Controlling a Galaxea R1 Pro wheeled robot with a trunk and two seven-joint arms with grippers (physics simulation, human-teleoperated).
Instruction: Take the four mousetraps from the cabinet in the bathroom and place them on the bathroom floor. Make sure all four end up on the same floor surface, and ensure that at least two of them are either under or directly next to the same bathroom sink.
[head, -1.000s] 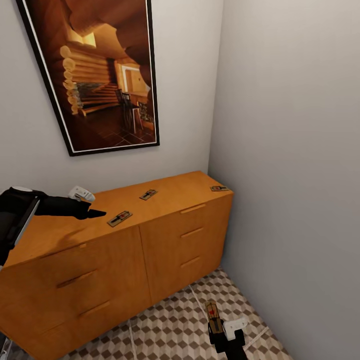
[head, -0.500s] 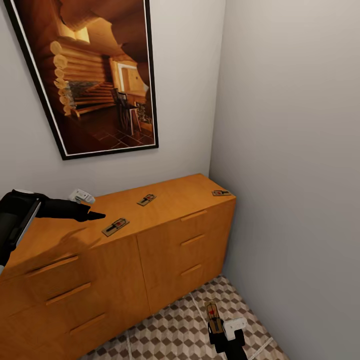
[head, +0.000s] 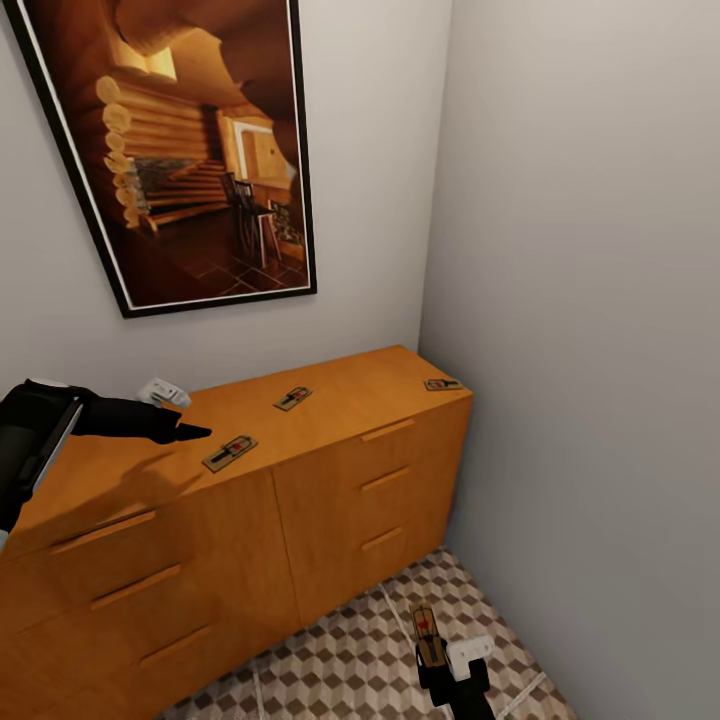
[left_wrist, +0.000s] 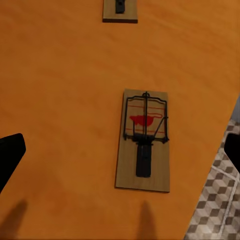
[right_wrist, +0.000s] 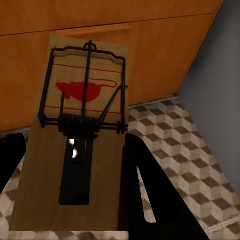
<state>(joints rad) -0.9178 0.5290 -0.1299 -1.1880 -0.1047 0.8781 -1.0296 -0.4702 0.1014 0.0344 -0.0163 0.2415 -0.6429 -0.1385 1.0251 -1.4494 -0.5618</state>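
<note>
Four mousetraps are in my sight right now. Three of them lie flat on top of the cabinet (head: 330, 470), the long orange-brown one with bar handles on its drawers. The nearest mousetrap (head: 229, 453) sits close to the front edge of the cabinet top. In my left wrist view I see it well (left_wrist: 143, 140): a tan board with dark wire and a red spot. The middle mousetrap (head: 293, 398) lies further back, near the wall. The far mousetrap (head: 441, 384) rests at the far end of the cabinet top, close to the side wall.

My left claw (head: 185, 431) hangs above the cabinet top, just beside the nearest mousetrap and not touching it. In the left wrist view its dark fingertips (left_wrist: 10, 155) stand wide apart, one on each side of the trap.

My right claw (head: 440, 655) is low, over the bathroom floor (head: 340, 660) with its cube pattern tiles. It holds the fourth mousetrap (head: 428, 632), which sticks out from between the fingers. In the right wrist view that trap (right_wrist: 75, 140) is held between the black fingers (right_wrist: 150, 200), with the cabinet front right behind it.

A big framed picture (head: 190, 150) of a log house room hangs on the wall above the cabinet.
</note>
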